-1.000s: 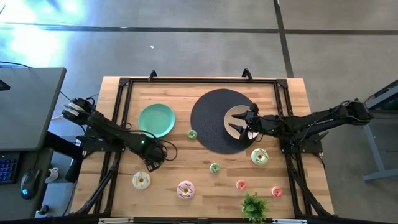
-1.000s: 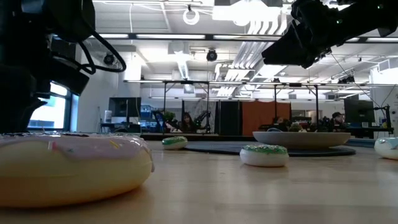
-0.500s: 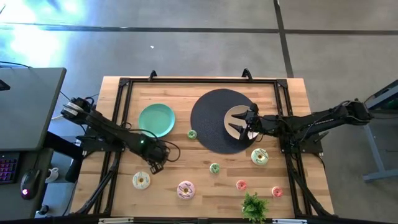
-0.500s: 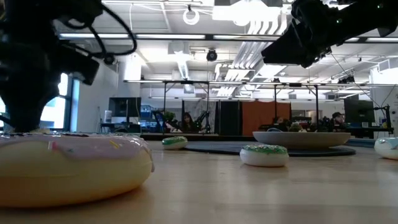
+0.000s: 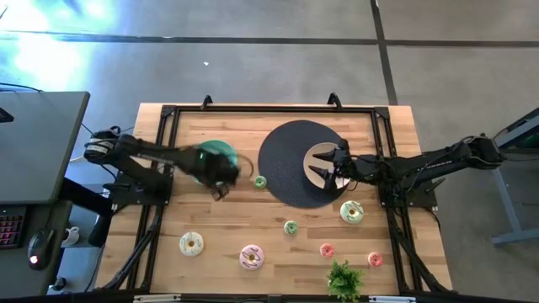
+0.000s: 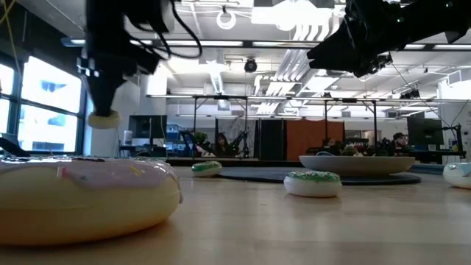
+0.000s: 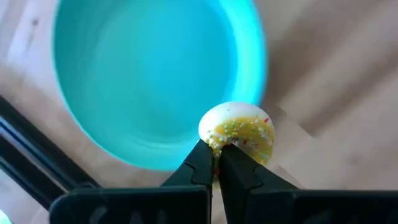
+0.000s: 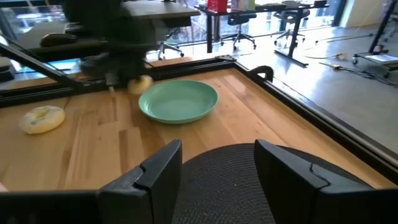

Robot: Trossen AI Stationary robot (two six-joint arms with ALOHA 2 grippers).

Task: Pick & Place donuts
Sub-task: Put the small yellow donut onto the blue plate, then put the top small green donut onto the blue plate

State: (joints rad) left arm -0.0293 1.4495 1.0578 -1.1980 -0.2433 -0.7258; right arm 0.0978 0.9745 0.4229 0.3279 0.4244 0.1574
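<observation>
My left gripper is shut on a tiny yellow donut in the air, over the near right rim of the green plate. The donut also shows in the low view. My right gripper hangs open and empty over the beige plate on the black round mat. The other donuts lie flat on the table: white, pink, pale green, two tiny green, two tiny red-pink. My left gripper pinches the yellow donut by its rim between its two fingertips. The fingers point down from above, and the donut sits at their free ends. It hangs below them, lifted clear of table and plate.
A leafy plant sprig lies at the near edge on the right. A dark metal frame borders the tabletop. Bare wood lies between the green plate and the near row of donuts.
My left gripper has risen from the table near the white donut and swung toward the far edge and a little right, to the green plate. It has shut on the yellow donut, now lifted clear.
</observation>
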